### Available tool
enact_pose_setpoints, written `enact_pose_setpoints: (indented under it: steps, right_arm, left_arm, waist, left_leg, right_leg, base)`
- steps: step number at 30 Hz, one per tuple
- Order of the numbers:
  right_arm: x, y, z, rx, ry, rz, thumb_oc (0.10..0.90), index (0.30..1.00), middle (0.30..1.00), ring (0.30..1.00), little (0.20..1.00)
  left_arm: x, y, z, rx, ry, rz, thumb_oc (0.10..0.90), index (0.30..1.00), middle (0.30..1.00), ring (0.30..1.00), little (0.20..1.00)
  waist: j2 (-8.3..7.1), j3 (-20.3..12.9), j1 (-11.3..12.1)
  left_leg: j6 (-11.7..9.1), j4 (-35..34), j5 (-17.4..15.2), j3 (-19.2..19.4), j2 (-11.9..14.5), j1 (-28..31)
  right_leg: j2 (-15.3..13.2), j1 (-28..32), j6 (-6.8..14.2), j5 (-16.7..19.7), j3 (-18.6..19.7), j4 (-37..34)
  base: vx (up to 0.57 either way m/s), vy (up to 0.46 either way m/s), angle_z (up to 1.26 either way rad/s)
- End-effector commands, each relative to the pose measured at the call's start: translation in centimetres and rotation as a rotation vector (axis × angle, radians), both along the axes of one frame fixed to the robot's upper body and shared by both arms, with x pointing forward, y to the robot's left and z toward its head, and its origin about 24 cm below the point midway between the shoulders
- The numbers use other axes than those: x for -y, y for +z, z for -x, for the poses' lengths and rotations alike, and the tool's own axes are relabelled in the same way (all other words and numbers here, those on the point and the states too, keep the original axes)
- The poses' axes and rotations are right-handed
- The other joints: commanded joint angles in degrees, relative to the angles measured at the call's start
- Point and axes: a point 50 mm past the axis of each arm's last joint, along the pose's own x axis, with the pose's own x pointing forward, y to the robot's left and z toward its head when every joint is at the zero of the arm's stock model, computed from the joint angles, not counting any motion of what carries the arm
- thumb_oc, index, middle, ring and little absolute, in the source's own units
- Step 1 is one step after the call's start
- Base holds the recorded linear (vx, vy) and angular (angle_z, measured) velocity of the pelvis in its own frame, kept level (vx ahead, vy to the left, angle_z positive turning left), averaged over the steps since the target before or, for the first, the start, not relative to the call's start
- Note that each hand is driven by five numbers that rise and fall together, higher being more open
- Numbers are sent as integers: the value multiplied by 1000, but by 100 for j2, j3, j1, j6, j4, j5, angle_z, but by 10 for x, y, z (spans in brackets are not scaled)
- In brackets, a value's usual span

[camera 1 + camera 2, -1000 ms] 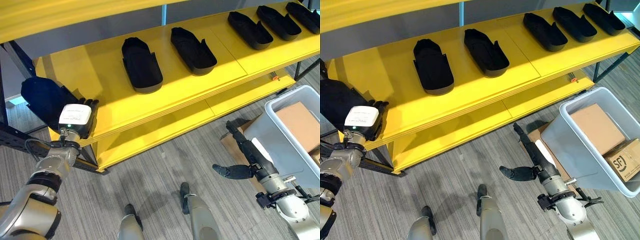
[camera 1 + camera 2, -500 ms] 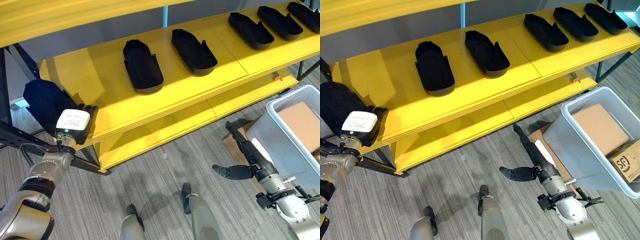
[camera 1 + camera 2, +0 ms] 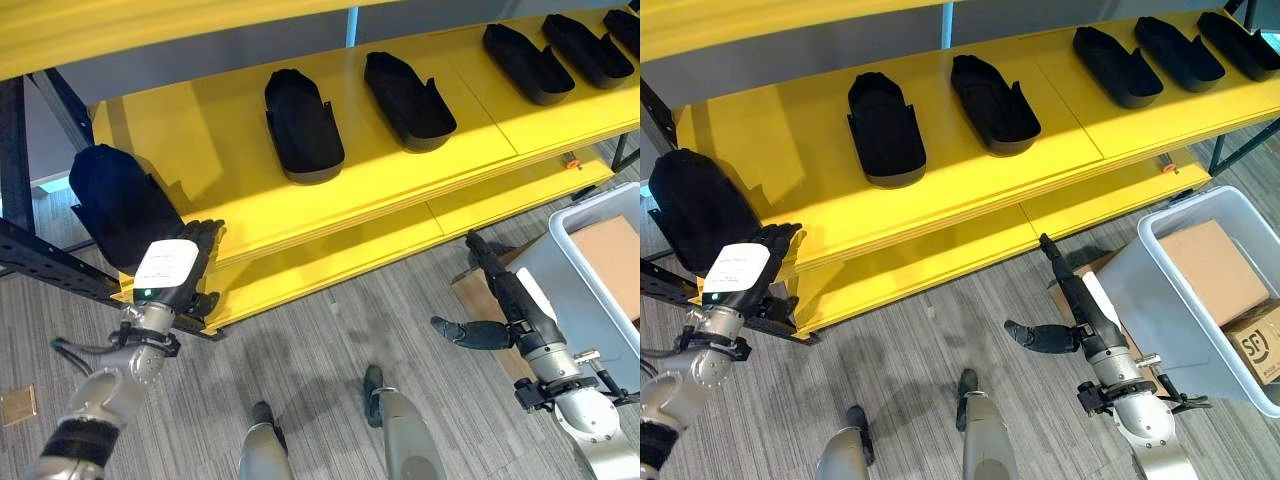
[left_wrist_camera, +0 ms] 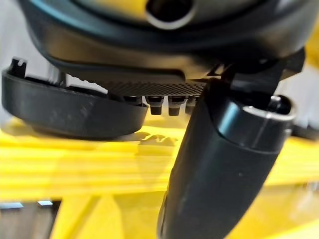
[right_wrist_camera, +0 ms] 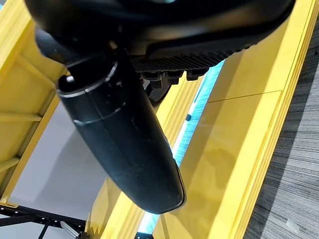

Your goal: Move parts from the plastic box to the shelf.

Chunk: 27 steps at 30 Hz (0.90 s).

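Yellow shelf (image 3: 230, 170) carrying black parts (image 3: 302, 125), one just beyond the relaxed, empty left hand (image 3: 185, 262); right hand (image 3: 500, 300), fingers straight, beside the plastic box (image 3: 590, 300).

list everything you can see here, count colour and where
black parts: six, black; five lie in a row on the yellow shelf's middle board, one at its left end by the left hand
shelf: one, yellow boards on a dark frame, across the back of the scene
plastic box: one, pale grey, on the floor at the right
cardboard boxes: two, brown, inside the plastic box
floor: grey striped carpet, in front of the shelf
left hand: dark, at the shelf's left front edge beside the end part
right hand: dark, fingers straight, over the floor next to the plastic box
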Motion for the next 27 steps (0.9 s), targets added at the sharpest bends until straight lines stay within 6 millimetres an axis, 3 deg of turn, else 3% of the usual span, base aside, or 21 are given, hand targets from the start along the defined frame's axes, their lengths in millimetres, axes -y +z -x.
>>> enact_pose_setpoints:
  steps: [1, 9, 12, 27]
  right_arm:
    - [0, 48, -3, 270, 9, 12, 900, 1000, 1000, 1000, 1000]
    - [-3, 49, -5, 277, 22, 9, 900, 1000, 1000, 1000, 1000]
    - [-6, 49, -6, 278, 24, 14, 900, 1000, 1000, 1000, 1000]
    - [-11, 49, -10, 286, 32, 5, 900, 1000, 1000, 1000, 1000]
  left_arm:
    - [18, 48, 3, 246, -126, 198, 900, 1000, 1000, 1000, 1000]
    - [32, 66, 8, 355, -197, 372, 900, 1000, 1000, 1000, 1000]
    - [36, 72, 11, 442, -195, 545, 900, 1000, 1000, 1000, 1000]
    - [40, 85, 3, 595, -159, 678, 900, 1000, 1000, 1000, 1000]
  waist:
    - [-92, -300, 3]
    - [-119, -314, 17]
    - [-133, -312, 28]
    - [-169, -350, 3]
  left_leg:
    - [235, 154, -157, -91, -74, -28]
    - [258, 103, -98, -115, -95, -39]
    - [254, 148, -145, -126, -78, -32]
    - [252, 92, -93, -116, -92, -24]
  right_leg:
    - [-13, 352, 256, 289, 370, -429]
    - [-29, 366, 244, 329, 334, -470]
    - [-16, 380, 248, 294, 339, -439]
    - [-27, 374, 242, 329, 341, -464]
  base:
    - [0, 0, 0]
    - [0, 0, 0]
    - [0, 0, 0]
    - [0, 0, 0]
